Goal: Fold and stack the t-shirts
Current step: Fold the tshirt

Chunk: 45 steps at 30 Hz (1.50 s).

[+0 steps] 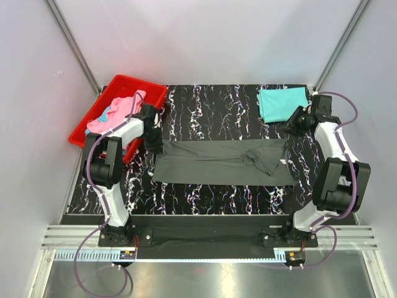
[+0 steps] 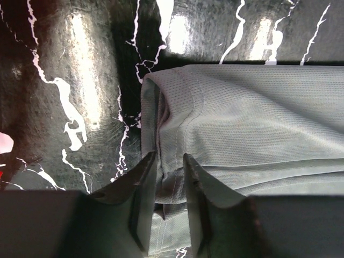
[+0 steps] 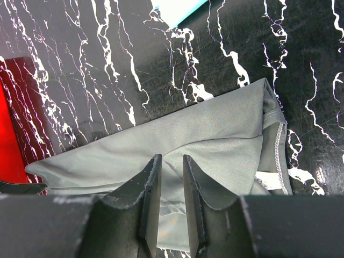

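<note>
The table [image 1: 205, 99], black with white veining, fills the middle of the top view. Across its centre lies the dark grey t-shirt [image 1: 211, 162], folded into a long band whose long axis runs from left to right of the frame, flat apart from a rumpled patch right of centre. The red bin [image 1: 146, 85] stands at upper left and holds pink and light blue shirts [image 1: 115, 112]. The teal t-shirt [image 1: 282, 102] lies folded at upper right, apart from the grey band. The left gripper [image 1: 154, 144] stands at the band's left short end. In its wrist view the fingers [image 2: 142, 188] are set narrow, with a ridge of the hem between them; whether they are actually pinching it cannot be told. The right gripper [image 1: 286, 127] stands at the band's upper right corner, between it and the teal shirt. Its fingers [image 3: 150, 188] are also narrow, with grey cloth showing in the gap; a grip cannot be confirmed. Judgement: each arm is nearest its own end of the band, so the next fold would bring one short end along the long axis to the other.
</note>
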{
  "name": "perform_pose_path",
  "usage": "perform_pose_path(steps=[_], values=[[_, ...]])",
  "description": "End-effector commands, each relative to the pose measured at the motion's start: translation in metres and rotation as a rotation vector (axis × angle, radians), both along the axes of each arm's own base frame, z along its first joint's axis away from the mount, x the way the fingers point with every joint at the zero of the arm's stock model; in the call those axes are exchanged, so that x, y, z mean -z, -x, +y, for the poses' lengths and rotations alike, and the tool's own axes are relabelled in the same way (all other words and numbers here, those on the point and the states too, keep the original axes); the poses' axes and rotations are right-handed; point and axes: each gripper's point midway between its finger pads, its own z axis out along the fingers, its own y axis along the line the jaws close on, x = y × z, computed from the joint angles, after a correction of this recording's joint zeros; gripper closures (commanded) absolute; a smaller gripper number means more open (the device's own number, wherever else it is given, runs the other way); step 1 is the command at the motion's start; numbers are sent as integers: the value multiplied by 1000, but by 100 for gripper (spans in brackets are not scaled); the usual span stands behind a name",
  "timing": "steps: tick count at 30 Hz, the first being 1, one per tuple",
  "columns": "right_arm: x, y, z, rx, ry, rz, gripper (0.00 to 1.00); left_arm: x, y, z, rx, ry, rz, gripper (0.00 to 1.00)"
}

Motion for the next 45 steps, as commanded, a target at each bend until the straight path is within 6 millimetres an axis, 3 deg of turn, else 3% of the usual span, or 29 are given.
perform_pose_path(steps=[1,4,9,16,24,38,45], values=[[-16,-6,-1,-13,29,-62,71,-22,-17,-5,14,18,-80,78],[-15,-6,-1,-14,27,-58,71,-21,-17,-6,16,18,-76,79],[-16,-7,-1,-13,27,-62,71,-17,-17,-5,17,14,-66,70],[-18,-8,-1,-12,27,-64,71,-31,-21,-6,19,17,-92,100],[-18,-8,-1,-15,27,-63,71,-50,-12,-9,27,11,-110,100],[-14,-8,-1,-15,26,-58,71,-30,25,3,35,-48,-43,100],[-12,-7,-2,-10,31,-54,71,-18,27,22,-15,-156,-8,100]])
